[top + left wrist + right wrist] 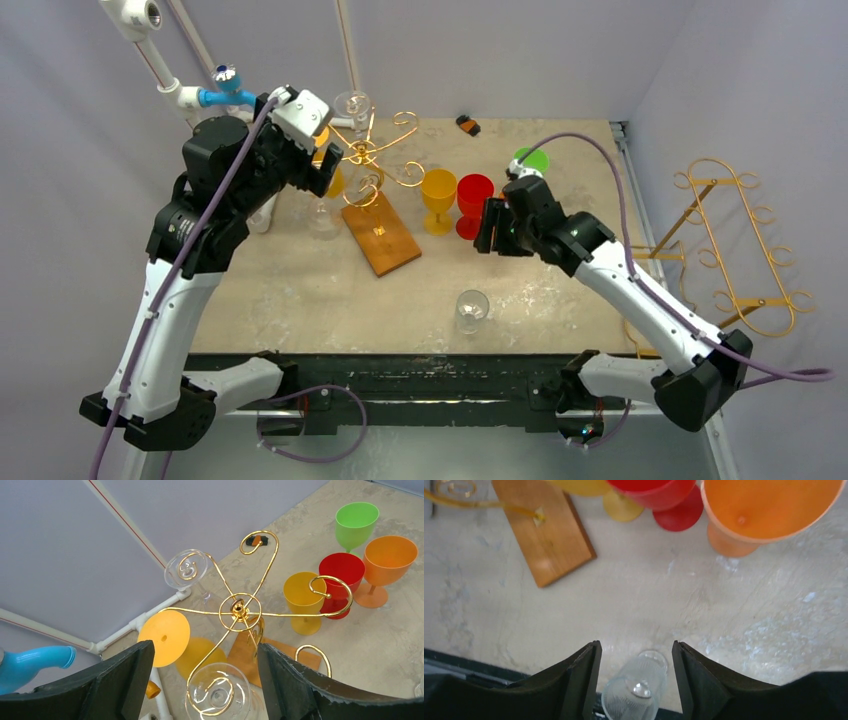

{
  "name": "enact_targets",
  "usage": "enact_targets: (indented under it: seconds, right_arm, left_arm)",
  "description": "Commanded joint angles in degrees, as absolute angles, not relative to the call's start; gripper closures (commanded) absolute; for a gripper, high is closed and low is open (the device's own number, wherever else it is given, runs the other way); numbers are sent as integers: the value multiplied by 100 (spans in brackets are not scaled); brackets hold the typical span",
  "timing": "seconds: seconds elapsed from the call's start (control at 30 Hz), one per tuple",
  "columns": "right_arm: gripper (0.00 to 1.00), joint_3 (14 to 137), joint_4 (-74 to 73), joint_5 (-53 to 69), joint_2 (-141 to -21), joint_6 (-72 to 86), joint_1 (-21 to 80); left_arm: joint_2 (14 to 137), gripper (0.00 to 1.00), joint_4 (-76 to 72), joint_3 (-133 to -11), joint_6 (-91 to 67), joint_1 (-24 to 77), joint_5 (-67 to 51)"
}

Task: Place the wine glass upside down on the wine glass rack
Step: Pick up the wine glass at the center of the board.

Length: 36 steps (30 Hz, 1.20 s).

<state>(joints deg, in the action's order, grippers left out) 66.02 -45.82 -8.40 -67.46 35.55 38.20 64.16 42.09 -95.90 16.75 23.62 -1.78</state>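
Left arm (pixel 165 310): white long link, black joint housings, black base block (pixel 165 420). White boxy wrist module (pixel 300 113) near the tip. Purple cable (pixel 185 262) runs along the arm and loops out by the base. Right arm (pixel 650 300): same build, white links, black elbow and base, second purple cable (pixel 622 215) arcing off it. Left gripper (pixel 205 647): two black left fingers (pixel 122 685), matte, grainy surface, flat inner faces. Right gripper (pixel 635 645): same black wedge-shaped right fingers (pixel 574 680).
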Motion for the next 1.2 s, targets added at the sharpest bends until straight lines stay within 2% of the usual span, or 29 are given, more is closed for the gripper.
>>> enact_targets:
  seconds: [0.0, 0.33, 0.8, 1.17]
  right_arm:
    - [39, 7205, -4248, -1052, -7220, 3327, 3193]
    - [46, 8294, -3926, -1194, -8619, 3635, 3059]
    - [47, 8619, -3917, -1472, -8977, 3665, 2951]
    - [48, 9599, -4246, -1672, -9572, 3070, 2612]
  left_arm:
    - [6357, 21, 4466, -9562, 1638, 2329, 26]
    - [6343, 22, 4522, -9633, 1692, 2329, -120]
    - [6260, 22, 4466, -9491, 1837, 2329, -98]
    - [6356, 23, 4465, -9568, 1811, 2329, -185]
